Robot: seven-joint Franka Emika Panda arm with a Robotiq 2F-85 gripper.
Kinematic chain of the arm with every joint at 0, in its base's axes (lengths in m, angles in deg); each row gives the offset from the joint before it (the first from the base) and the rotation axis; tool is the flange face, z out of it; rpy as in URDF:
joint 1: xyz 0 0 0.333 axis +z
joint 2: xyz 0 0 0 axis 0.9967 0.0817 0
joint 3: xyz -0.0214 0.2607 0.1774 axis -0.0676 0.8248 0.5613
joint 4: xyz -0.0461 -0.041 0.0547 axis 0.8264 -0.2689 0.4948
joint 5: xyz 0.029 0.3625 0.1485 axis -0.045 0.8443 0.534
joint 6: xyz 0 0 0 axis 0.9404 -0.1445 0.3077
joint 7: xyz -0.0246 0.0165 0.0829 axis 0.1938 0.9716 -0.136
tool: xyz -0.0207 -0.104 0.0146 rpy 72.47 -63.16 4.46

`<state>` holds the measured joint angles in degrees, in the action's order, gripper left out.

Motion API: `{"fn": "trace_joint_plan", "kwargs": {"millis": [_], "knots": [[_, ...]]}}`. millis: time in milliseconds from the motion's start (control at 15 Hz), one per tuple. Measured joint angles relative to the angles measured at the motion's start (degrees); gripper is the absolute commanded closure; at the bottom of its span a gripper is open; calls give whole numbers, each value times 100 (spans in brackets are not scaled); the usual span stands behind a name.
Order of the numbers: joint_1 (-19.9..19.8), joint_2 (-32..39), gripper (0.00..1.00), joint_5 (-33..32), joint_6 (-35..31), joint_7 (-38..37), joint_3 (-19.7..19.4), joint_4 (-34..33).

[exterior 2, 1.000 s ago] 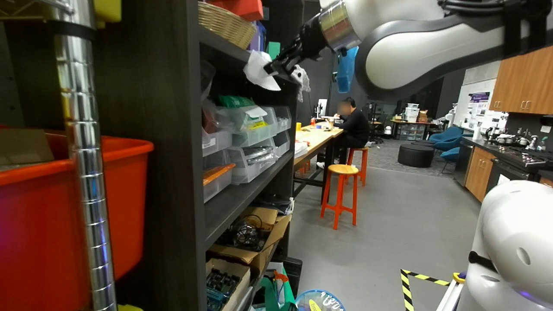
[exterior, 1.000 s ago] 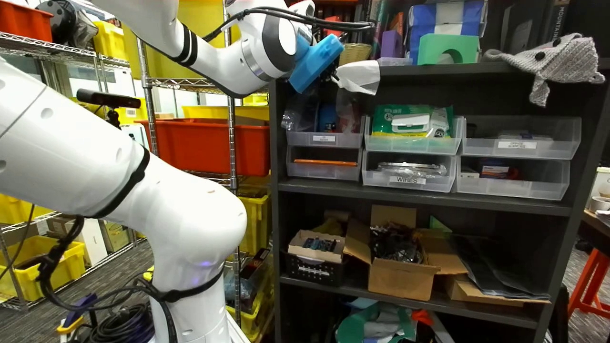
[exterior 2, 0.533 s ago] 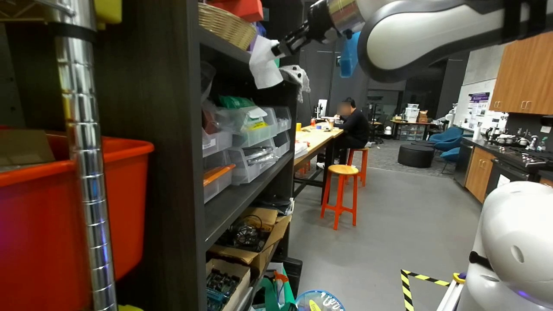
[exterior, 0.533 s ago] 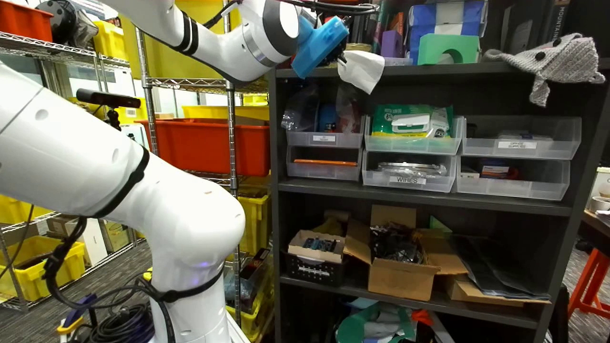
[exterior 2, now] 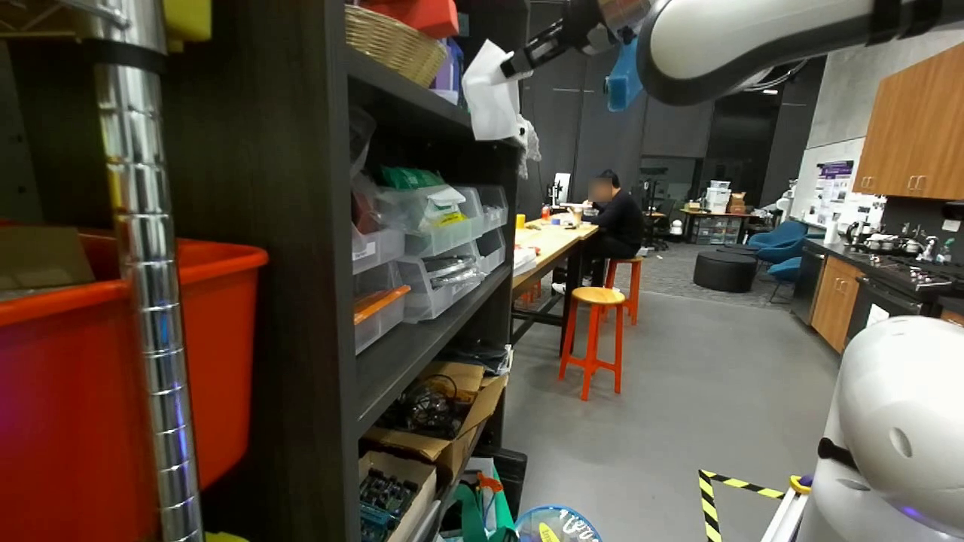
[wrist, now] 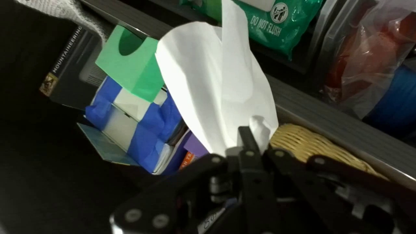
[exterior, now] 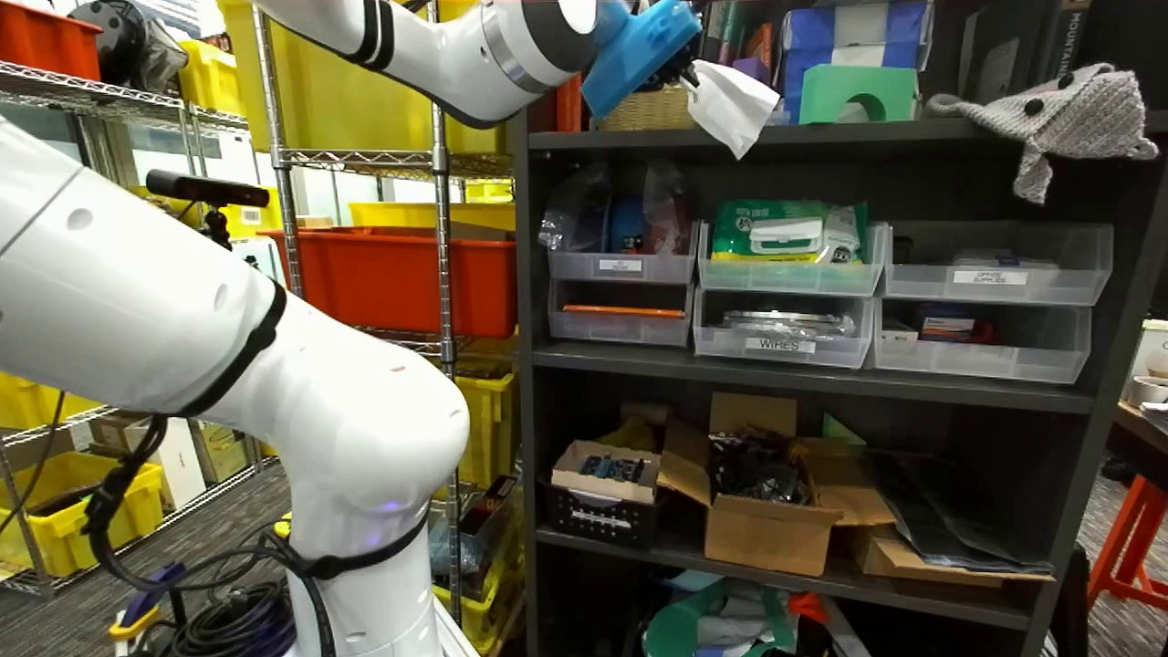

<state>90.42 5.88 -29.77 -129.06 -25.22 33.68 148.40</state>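
My gripper (wrist: 247, 138) is shut on a thin white sheet (wrist: 208, 84), which could be paper or cloth. A small fold of it sticks up beside the fingertip (wrist: 247, 136) in the wrist view. In both exterior views the sheet (exterior: 737, 108) (exterior 2: 491, 94) hangs from the gripper (exterior: 691, 75) (exterior 2: 518, 66) at top shelf height. It overlaps the front edge of the dark top shelf (exterior: 821, 133). Close by on that shelf are a wicker basket (wrist: 302, 143) and a green block with a round cutout (wrist: 133, 65).
A blue and white box (exterior: 858, 36), books and a grey knitted toy (exterior: 1086, 114) share the top shelf. Below are clear bins, one holding a green wipes pack (exterior: 789, 233). A metal rack post (exterior 2: 151, 286) and red bin (exterior: 392, 278) stand beside the shelf.
My gripper has risen and moved to the right in both exterior views, carrying the white sheet along. The sheet now hangs higher. Nothing on the shelves has visibly shifted.
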Motion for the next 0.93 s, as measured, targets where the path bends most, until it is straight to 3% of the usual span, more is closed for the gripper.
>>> {"fn": "trace_joint_plan", "kwargs": {"millis": [600, 933], "knots": [[-449, 233, 99, 250, 28, -316, -306, -427], [-473, 491, 99, 527, 152, -373, -554, -804]]}}
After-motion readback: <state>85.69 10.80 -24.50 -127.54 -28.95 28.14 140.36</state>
